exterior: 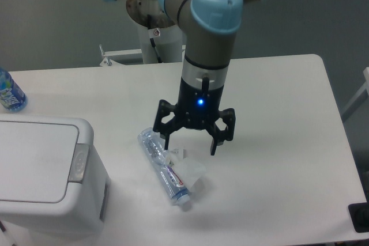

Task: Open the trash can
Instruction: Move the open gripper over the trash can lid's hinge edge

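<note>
Bottle lies between pincer and bin

The pincer [190, 143] hangs fingers spread over the surface [288, 142], well above a crushed clear bottle [164, 168] — the one obstacle between it and the trash can [49, 177]. The lid is flat and bare above; a blue bottle [8, 93] stands well apart at the left edge.

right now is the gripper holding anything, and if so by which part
Nothing is held. The gripper is open, its fingers spread above the table beside the crushed bottle, with nothing between them. The trash can sits untouched, lid shut.
</note>
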